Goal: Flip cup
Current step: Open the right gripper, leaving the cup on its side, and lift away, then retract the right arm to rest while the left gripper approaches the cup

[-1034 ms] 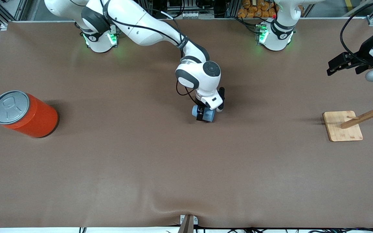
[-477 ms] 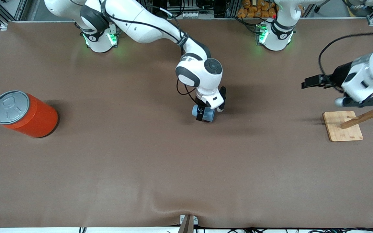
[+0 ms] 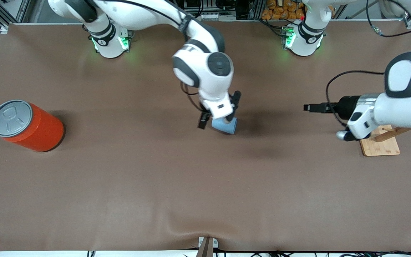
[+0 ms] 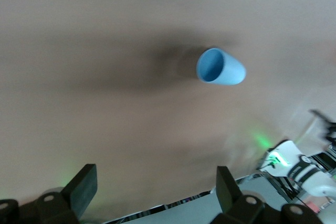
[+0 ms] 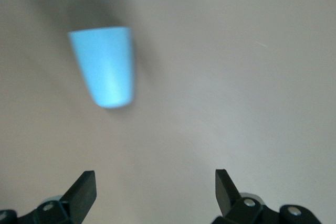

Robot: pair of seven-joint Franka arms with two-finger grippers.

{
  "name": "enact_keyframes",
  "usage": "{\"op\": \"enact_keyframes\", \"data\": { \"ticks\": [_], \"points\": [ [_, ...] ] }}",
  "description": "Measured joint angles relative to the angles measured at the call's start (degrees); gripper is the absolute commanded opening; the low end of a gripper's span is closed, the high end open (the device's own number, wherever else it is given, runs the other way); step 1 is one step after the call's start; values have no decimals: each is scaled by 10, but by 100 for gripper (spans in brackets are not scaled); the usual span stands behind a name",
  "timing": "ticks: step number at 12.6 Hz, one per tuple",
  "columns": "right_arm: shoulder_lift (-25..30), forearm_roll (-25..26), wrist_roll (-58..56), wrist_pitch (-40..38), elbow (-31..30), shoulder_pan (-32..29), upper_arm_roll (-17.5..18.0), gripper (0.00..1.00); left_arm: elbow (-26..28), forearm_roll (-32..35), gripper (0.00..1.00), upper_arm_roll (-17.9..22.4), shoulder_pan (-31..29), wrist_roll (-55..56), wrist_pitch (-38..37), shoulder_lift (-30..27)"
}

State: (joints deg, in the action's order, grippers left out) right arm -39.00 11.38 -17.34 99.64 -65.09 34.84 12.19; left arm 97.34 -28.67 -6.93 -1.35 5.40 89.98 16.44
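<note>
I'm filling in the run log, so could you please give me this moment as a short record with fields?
cup: lying on its side mid-table, free of both hands
right hand: open, over the cup, holding nothing
left hand: open, empty, in the air toward the left arm's end of the table, pointing at the cup
can: upright at the right arm's end
rack: wooden, at the left arm's end
flip: not done

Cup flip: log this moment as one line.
cup: lying on table, free | right gripper: open, over cup | left gripper: open, near rack
</note>
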Motion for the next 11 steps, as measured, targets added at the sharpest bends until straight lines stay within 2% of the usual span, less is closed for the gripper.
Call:
{"op": "enact_keyframes", "data": {
  "ticks": [2, 4, 8, 11],
  "points": [
    [30, -35, -2, -25, 0, -92, 2, 100, 0, -11, 100, -13, 30, 0, 50, 31],
    [52, -46, -10, -50, 0, -185, 21, 100, 0, -21, 100, -19, 60, -5, 82, 54],
    [138, -56, 5, -81, 1, -299, 46, 100, 0, -78, 100, -23, 76, -68, 111, 95],
    [173, -100, 111, -121, 0, -367, 46, 100, 0, -92, 100, -27, 92, -112, 149, 114]
  ]
}}
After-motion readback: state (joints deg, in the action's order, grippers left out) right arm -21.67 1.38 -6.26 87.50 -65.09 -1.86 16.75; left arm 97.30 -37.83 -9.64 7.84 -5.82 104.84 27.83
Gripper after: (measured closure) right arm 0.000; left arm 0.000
